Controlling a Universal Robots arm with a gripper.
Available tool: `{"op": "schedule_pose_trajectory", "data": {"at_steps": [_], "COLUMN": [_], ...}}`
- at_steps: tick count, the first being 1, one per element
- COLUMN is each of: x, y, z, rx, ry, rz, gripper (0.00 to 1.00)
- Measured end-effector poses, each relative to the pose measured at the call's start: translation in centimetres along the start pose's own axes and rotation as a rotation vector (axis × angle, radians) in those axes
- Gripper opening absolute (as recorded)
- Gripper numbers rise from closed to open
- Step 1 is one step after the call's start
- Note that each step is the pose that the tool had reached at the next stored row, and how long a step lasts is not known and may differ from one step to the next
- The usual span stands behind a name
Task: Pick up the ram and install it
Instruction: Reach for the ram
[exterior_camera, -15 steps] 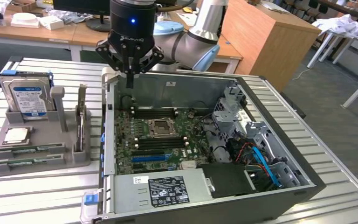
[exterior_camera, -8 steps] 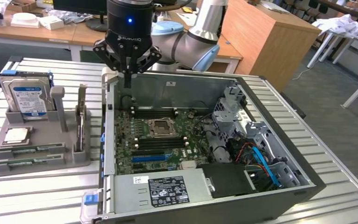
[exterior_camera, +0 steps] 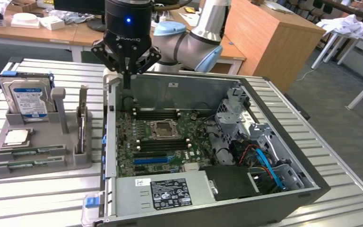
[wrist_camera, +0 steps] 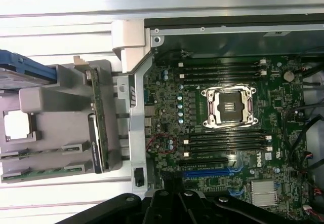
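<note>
Arm's pointing straight down, claw (exterior_camera: 126,84) pinched shut and empty over the open case (exterior_camera: 181,87); ram (exterior_camera: 82,112) stands in the gray rack (exterior_camera: 81,158).

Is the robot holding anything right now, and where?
Nothing. The end effector is shut and empty; the ram stands in its grey holder.

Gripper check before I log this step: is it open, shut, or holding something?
Gripper: shut, nothing visibly held.

Slatted metal table (exterior_camera: 36,198), grey parts rack (exterior_camera: 58,109) beside open computer case (exterior_camera: 188,87)
</note>
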State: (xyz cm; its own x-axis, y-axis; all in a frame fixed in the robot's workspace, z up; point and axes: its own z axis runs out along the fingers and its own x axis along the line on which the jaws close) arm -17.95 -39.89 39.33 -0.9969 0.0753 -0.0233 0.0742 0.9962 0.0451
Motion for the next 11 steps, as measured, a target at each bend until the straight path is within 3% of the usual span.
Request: {"op": "schedule_pose_trajectory", "data": {"at_steps": [11], "x": [0.71], "y": [-0.05], "z": [-0.02], "rx": [-0.0001], "ry": [0.0000], "rz": [0.000], "gripper": [0.10]}}
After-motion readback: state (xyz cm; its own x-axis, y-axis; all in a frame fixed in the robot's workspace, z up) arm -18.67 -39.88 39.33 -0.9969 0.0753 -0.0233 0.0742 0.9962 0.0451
